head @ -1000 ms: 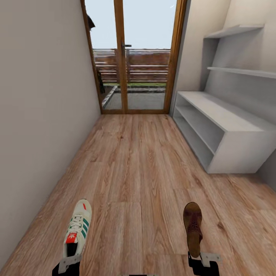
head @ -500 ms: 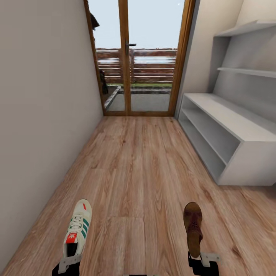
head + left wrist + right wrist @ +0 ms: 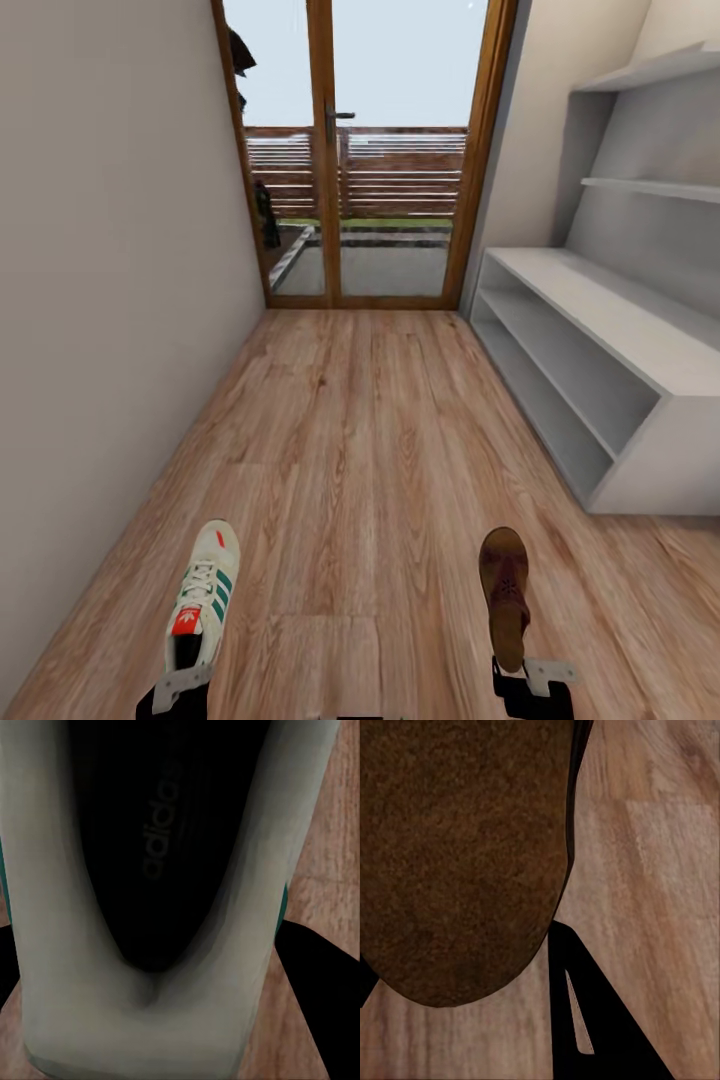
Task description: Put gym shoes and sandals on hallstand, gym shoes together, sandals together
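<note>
1. Grey rack point(image 3: 600, 340) lines the corridor's right wall, its tiers bare, past wood floor point(image 3: 370, 440) and glass door point(image 3: 360, 160).
2. Left gripper point(image 3: 172, 692) clasps a cream, green-striped shoe point(image 3: 203, 598) by the heel.
3. Right gripper point(image 3: 530, 685) holds a brown sandal point(image 3: 504, 592).

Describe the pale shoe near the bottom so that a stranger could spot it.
Start at the glazed wooden door and follow the wood-plank floor towards the camera. Beside the plain wall, the left gripper holds a cream lace-up sneaker; green stripes distinguish it from the brown sandal.
</note>
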{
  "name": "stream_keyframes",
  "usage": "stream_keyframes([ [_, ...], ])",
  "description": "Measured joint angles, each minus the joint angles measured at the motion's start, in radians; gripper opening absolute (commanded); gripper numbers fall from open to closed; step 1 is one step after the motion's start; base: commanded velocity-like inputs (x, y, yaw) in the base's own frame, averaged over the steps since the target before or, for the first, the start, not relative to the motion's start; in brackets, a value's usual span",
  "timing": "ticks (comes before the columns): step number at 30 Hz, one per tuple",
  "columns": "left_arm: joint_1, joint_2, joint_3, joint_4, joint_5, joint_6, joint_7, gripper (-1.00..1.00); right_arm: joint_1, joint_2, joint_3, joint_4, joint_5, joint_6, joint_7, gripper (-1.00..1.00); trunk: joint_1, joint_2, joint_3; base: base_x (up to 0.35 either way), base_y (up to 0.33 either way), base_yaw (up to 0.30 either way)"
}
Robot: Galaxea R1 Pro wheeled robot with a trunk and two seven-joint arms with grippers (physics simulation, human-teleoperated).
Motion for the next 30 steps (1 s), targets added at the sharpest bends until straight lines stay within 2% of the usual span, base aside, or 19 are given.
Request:
stream_keyframes([
  [30, 0.0, 0.0, 0.0, 0.011, 0.0, -0.001, 0.0, -1.0, 0.0, 0.0, 0.0, 0.0, 0.0, 0.002, 0.0, -1.0, 0.0, 0.0, 0.0, 0.338, 0.0, 0.0],
])
